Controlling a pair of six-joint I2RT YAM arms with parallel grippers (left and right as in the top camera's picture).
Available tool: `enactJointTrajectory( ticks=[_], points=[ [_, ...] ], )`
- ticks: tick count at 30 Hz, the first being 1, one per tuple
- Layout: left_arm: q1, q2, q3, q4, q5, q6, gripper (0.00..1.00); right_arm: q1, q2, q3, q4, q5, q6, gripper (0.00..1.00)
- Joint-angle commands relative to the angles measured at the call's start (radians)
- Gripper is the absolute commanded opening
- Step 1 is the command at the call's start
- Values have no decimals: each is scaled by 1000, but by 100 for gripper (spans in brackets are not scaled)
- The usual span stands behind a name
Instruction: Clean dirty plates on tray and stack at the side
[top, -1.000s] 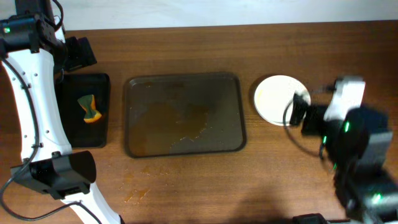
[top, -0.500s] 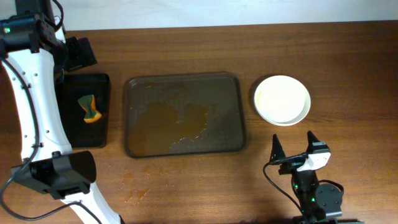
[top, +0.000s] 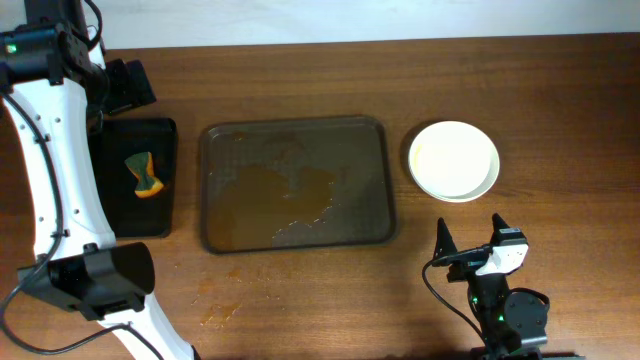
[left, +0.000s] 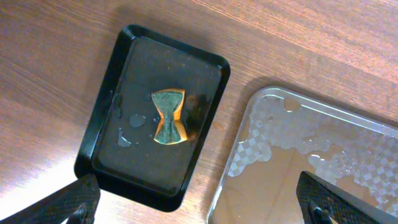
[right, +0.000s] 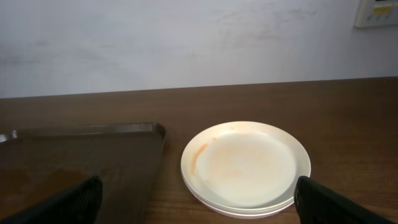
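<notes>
The stack of white plates (top: 453, 160) sits on the wooden table (top: 560, 100), just beside the right short end of the brown tray (top: 296, 185) and off it. In the right wrist view the stack shows at least two rims; how many plates it holds I cannot tell. The top plate carries a faint orange smear on its left inner side. The tray's floor is smeared with brownish sauce, thickest around the middle, and in the left wrist view its near corner glistens wet.

The right gripper (top: 471, 238) sits low near the front edge of the table, in front of the plates and apart from them. Its two fingers are spread wide and hold nothing. Bare wood lies between it and the stack, and its camera looks level across the table to a white wall (right: 186, 43).

The left gripper (left: 198, 190) hangs above the strip of wood between the brown tray and a smaller black tray (top: 135, 178), its fingers also wide apart and empty. The two trays are near each other but not touching. In the black tray lies a green and orange sponge (left: 168, 116), pinched at its middle, among water droplets (left: 134, 121). Seen from overhead, the white link of the left arm (top: 50, 150) runs along the black tray's left side and hides the table there. A few sauce spots (top: 220, 315) mark the wood in front of the brown tray's left corner.
</notes>
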Motion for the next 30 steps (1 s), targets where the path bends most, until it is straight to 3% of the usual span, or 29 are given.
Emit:
enactJointTrajectory(
  ticks=[1, 9, 11, 13, 16, 18, 24, 30],
  points=[
    [0, 6, 0, -2, 0, -9, 99, 4, -8, -9, -2, 13, 6, 98],
    [6, -5, 0, -6, -20, -5, 99, 4, -8, -9, -2, 13, 6, 98],
    [6, -58, -20, 46, -21, 4, 99, 4, -8, -9, -2, 13, 6, 98],
    [6, -177, -136, 200, 14, 82, 99, 4, -8, -9, -2, 13, 6, 98],
    [6, -444, -495, 493, 57, 198, 99, 4, -8, -9, -2, 13, 6, 98],
    [6, -568, -668, 586, 57, 224, 99, 4, -8, -9, -2, 13, 6, 98],
    [2, -1063, -1422, 1113, 57, 253, 99, 4, -8, -9, -2, 13, 6, 99],
    [-72, -1465, -1989, 1461, 58, 362, 99, 4, -8, -9, -2, 13, 6, 98]
  ],
)
